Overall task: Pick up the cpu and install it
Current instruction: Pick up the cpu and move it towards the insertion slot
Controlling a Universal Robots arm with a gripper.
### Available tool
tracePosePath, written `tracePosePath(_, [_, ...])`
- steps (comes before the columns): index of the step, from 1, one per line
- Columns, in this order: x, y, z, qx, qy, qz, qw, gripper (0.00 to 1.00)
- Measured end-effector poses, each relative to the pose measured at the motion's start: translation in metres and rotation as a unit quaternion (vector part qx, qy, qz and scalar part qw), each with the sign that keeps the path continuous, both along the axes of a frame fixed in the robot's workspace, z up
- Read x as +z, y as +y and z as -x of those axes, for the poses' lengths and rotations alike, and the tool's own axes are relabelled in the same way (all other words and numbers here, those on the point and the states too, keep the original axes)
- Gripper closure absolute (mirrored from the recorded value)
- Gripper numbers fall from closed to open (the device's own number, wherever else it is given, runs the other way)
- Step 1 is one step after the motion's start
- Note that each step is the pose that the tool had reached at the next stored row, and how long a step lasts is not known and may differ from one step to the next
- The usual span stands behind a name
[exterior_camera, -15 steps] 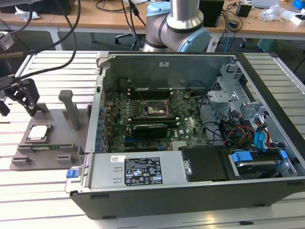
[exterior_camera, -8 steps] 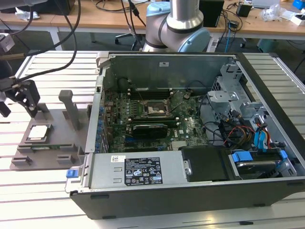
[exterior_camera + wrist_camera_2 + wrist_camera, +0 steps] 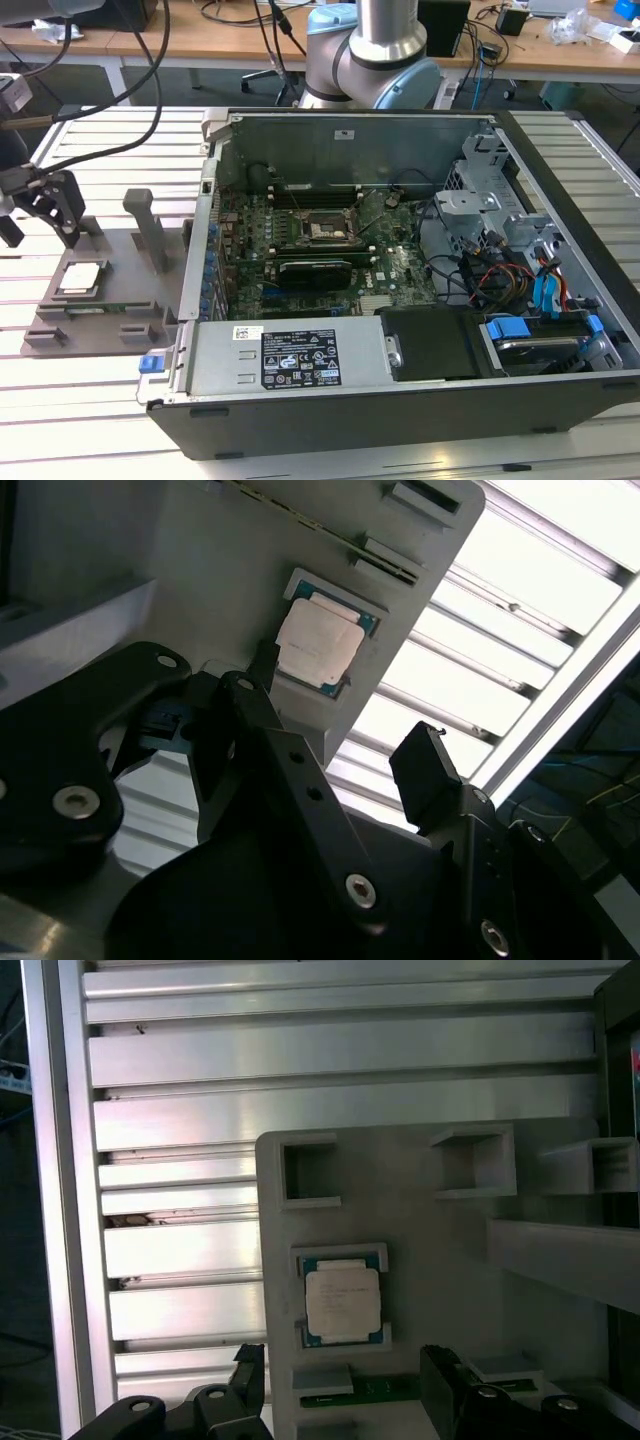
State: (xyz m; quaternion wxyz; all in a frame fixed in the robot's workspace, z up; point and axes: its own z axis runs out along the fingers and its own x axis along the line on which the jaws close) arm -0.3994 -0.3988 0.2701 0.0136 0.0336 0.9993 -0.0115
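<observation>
Tool [image 3: 342,1358] wide, empty, hovering over grey tray [image 3: 430,1250] on desk [image 3: 180,1260]. Just below, apart: cpu [image 3: 343,1303] flat in tray recess, in line with gap between fingers [image 3: 250,1372], sides square to them.

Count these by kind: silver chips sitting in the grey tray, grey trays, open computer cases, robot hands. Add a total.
chip: 1
tray: 1
computer case: 1
hand: 1
Total: 4

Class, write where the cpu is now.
The cpu lies in a recess of the grey tray, at the exterior view's left of the computer case, near the open gripper.
</observation>
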Motion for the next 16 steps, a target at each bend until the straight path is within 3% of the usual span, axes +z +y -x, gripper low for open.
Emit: tracePosePath(16, [-0.0083,0.0000,0.0000,0.000,0.0000,0.0000,1.0000,0.28])
